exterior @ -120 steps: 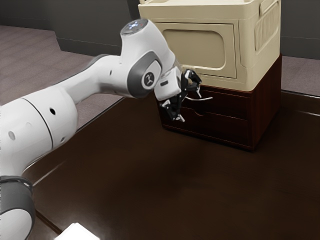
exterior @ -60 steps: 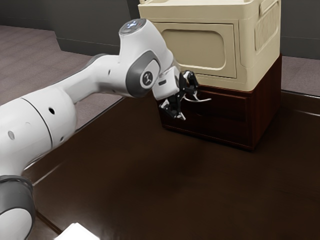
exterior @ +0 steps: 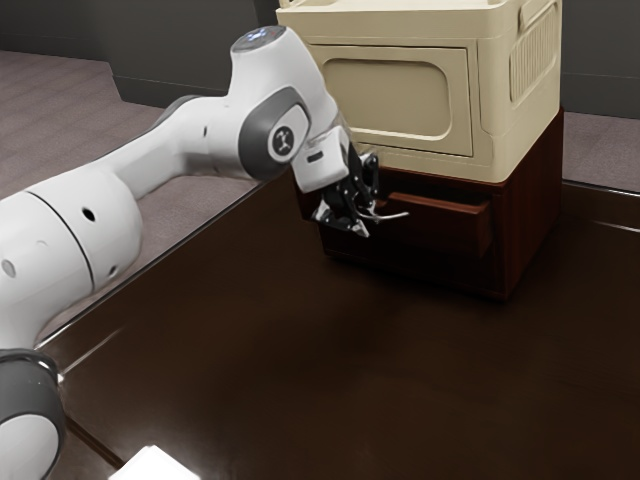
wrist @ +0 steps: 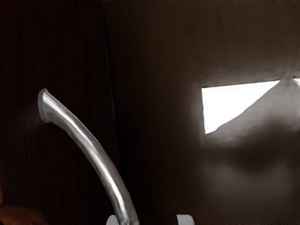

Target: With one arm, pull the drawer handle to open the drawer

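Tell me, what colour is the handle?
Shiny silver; the handle shows best in the wrist view.

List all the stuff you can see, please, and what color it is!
cream box: 1, cream, on the cabinet
cabinet: 1, reddish brown, on the table
drawer: 1 partly out, reddish brown, upper part of the cabinet
handle: 1, silver, curving out from the drawer
table: 1, dark brown, under the cabinet
bright thing: 1, white, the exterior view's bottom edge; can't tell what
floor: 1, purplish gray, beyond the table
wall: dark gray, at the back
arm: 1, white and gray, the exterior view's left
claw: 1, mostly black, open, at the handle
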Robot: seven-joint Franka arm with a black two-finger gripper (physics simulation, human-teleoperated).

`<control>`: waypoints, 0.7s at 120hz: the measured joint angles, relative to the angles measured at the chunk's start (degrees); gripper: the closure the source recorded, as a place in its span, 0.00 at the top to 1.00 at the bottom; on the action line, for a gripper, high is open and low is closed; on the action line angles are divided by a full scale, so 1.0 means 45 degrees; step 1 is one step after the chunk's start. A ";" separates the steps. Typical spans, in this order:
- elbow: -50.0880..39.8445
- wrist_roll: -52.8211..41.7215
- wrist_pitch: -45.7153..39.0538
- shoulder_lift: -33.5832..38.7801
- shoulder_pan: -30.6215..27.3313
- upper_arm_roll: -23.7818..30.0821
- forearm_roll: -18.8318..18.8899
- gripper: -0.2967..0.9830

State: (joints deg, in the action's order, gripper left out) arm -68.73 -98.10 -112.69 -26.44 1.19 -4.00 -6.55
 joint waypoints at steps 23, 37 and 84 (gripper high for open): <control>0.0304 0.0503 0.0827 0.0013 -0.0034 -0.0168 -0.0269 0.24; 0.0325 0.0845 0.1260 0.0120 -0.0038 -0.0176 -0.0327 0.23; -0.0536 0.1811 0.2047 0.0967 -0.0048 -0.0135 -0.0376 0.23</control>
State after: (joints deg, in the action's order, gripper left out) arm -71.14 -89.95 -103.48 -22.09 0.98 -4.61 -8.24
